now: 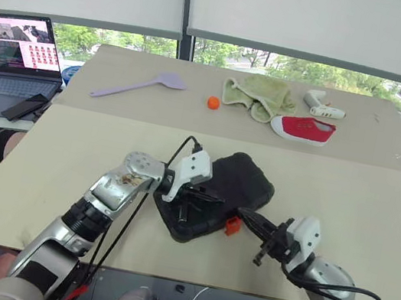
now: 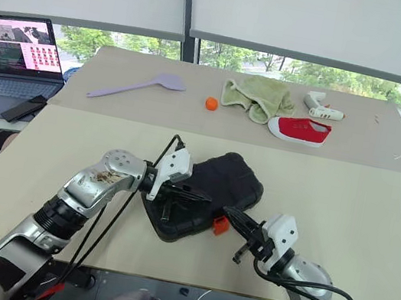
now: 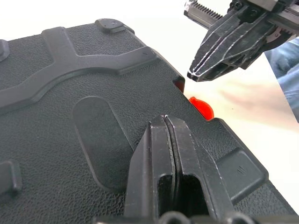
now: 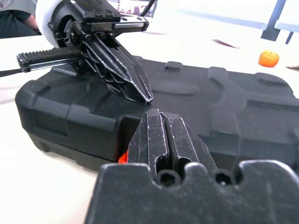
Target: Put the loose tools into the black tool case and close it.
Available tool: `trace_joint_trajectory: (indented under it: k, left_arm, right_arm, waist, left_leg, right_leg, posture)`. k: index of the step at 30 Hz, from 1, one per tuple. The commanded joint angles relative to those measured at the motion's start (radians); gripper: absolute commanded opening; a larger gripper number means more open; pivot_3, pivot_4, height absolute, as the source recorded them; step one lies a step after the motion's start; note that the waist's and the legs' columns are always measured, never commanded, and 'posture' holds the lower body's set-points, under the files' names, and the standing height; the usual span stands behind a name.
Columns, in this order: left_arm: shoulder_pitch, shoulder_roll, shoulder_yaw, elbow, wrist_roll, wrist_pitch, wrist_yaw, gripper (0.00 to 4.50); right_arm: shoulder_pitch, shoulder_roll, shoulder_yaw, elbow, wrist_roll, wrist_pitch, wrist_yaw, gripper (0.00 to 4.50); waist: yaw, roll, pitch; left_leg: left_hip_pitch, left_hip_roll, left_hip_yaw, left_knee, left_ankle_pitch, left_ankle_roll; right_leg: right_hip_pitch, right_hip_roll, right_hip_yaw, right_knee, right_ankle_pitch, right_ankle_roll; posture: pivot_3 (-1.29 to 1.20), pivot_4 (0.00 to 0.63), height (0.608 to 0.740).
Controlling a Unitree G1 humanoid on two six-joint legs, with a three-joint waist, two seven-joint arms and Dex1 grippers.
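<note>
Two grippers meet over the black tool case [image 1: 229,186], which lies closed near the front edge of the pale table [image 1: 352,216], turned at an angle to that edge. Its lid is pebbled moulded plastic with rounded corners, raised ribs and a shallow oval dimple. A small orange latch [image 1: 231,225] sticks out from the side nearest the robot.

Resting its tips on the lid's front part, the left gripper [image 1: 206,195] has its two black fingers pressed flat together and pinches nothing. Just off the latch side, the right gripper [image 1: 250,219] points in toward the case. Its fingers are likewise squeezed together and empty, with the tips close to the latch; whether they touch it I cannot tell.

Farther back, a second table [image 1: 122,66] carries a lilac spatula [image 1: 140,85], a small orange ball [image 1: 213,103], a crumpled green cloth [image 1: 260,95], a red shoe [image 1: 304,128] and a white gun-shaped tool [image 1: 323,104]. Off to the left stands an open laptop [image 1: 11,54] with a lit screen, a dark phone [image 1: 25,107] lying by its corner.
</note>
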Motion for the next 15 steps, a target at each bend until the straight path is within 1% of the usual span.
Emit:
trace_joint_trajectory:
  k: [1,5,6,8,12,15]
  left_arm:
    - [0.069,0.031,-0.082,0.104,0.066,0.06,-0.001,0.08]
    - [0.067,0.03,-0.084,0.104,0.067,0.062,-0.002,0.08]
    - [0.066,0.029,-0.085,0.105,0.067,0.062,-0.002,0.08]
    - [0.066,0.028,-0.085,0.103,0.067,0.064,-0.001,0.08]
    - [0.067,0.026,-0.086,0.101,0.067,0.067,0.001,0.08]
    - [0.068,0.026,-0.085,0.1,0.067,0.068,0.003,0.08]
  right_arm:
    - [0.035,-0.044,-0.04,-0.055,0.042,0.065,0.001,0.0]
    - [0.06,-0.098,-0.011,-0.056,0.009,0.132,-0.002,0.0]
    - [0.062,-0.108,0.001,-0.056,0.004,0.153,-0.002,0.0]
    - [0.058,-0.116,0.029,-0.051,-0.009,0.178,-0.003,0.0]
    - [0.028,-0.108,0.077,-0.03,-0.03,0.22,-0.01,0.0]
    - [-0.038,-0.067,0.122,0.035,-0.067,0.187,-0.023,0.0]
  waist:
    - [0.0,0.0,0.0]
    - [0.001,0.0,0.0]
    - [0.001,0.0,0.0]
    - [0.001,0.0,0.0]
    - [0.002,0.0,0.0]
    - [0.001,-0.002,0.0]
  left_leg:
    - [0.0,0.0,0.0,0.0,0.0,0.0]
    - [0.0,0.0,0.0,0.0,0.0,0.0]
    - [0.0,0.0,0.0,0.0,-0.001,0.0]
    - [0.0,0.0,0.0,-0.001,-0.001,0.0]
    - [0.0,0.0,0.0,-0.002,-0.001,0.0]
    - [0.0,0.0,0.0,-0.002,-0.001,0.0]
  right_leg:
    - [0.0,0.0,0.0,0.0,0.0,0.0]
    - [0.0,0.0,0.0,0.0,-0.001,0.0]
    - [0.0,0.0,0.0,0.0,-0.004,0.005]
    - [0.0,0.0,0.0,-0.001,-0.004,0.005]
    - [0.0,0.0,0.0,-0.001,-0.005,0.005]
    - [0.0,0.0,0.0,-0.001,-0.005,0.005]
  posture:
    - [0.0,0.15,0.74]
    - [0.0,0.15,0.74]
    - [0.0,0.15,0.74]
    - [0.0,0.15,0.74]
    - [0.0,0.15,0.74]
    - [0.0,0.15,0.74]
